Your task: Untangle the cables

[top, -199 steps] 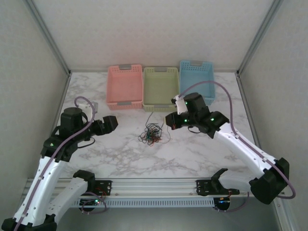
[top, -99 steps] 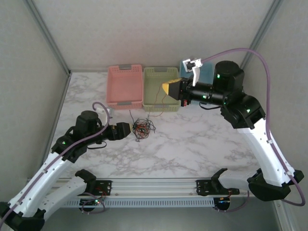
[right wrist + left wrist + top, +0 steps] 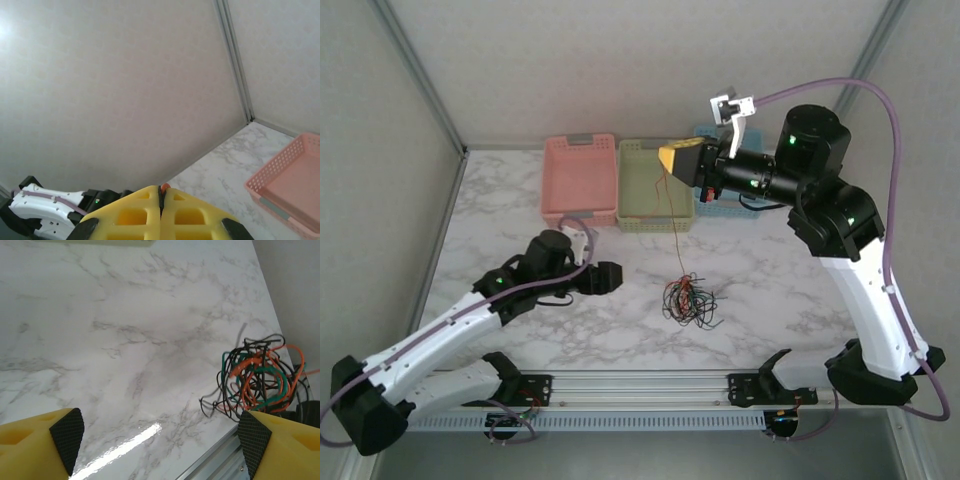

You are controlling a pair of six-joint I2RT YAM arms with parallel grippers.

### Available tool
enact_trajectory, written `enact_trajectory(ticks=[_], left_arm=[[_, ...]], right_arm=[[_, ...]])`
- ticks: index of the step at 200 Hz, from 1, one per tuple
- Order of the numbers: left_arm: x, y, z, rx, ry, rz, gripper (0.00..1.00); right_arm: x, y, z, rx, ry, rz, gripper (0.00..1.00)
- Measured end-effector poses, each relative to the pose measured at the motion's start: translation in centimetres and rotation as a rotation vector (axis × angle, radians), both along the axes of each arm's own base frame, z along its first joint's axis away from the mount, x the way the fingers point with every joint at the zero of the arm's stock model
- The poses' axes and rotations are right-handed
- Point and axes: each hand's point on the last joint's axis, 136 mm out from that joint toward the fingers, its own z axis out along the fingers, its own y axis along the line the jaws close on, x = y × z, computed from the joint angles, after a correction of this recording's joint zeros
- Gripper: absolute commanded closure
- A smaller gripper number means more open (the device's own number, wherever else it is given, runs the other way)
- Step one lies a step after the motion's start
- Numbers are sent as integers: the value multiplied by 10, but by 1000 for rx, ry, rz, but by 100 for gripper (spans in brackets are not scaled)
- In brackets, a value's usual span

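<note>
Above the surface, my left fingers [image 3: 64, 436] stand apart near the cable clump [image 3: 688, 300], whose red strand [image 3: 675, 225] runs straight up to my right fingers [image 3: 678, 160], clamped on it.

Bare room to the right and far left; the far edge and the middle are blocked.
The surface [image 3: 760, 290] is bare along its right edge and at its far-left corner. A pink basket [image 3: 580, 180], a green basket [image 3: 650, 190] and a blue basket [image 3: 704, 196] line the far edge. A clump of cables [image 3: 688, 300] sits mid-surface, and a red wire [image 3: 678, 215] runs straight up to the closed right claw [image 3: 665, 157], barring the way across. The left arm [image 3: 470, 315] crosses the near-left part, with its left claw [image 3: 618, 278] spread.
</note>
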Motion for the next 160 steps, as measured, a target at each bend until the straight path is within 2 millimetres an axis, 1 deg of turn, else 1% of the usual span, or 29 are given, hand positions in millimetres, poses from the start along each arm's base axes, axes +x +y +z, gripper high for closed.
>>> enact_trajectory(ticks=[14,33,60,78,97,130,149,160], left_arm=[[-7,-15,-8,14,-3,-46,17],[-16,-29,-21,21,-9,-95,17],[-20,-28,-41,31,-9,-100,17],[-21,-26,-51,41,-4,-96,18],[-21,-27,-55,42,-7,-95,18],[-13,-33,-62,43,-17,-87,19],[-8,-41,-76,62,2,-90,23],[-5,-50,-88,76,24,-103,23]], right_arm=[[3,0,-12,-16,18,-11,100],[13,2,-41,-59,66,-45,100],[33,3,-86,-136,145,-119,100],[46,0,-106,-171,176,-184,100],[56,-6,-114,-187,189,-247,100],[64,-12,-117,-195,189,-313,100],[66,-14,-120,-200,191,-326,100],[67,-15,-121,-201,193,-335,100]])
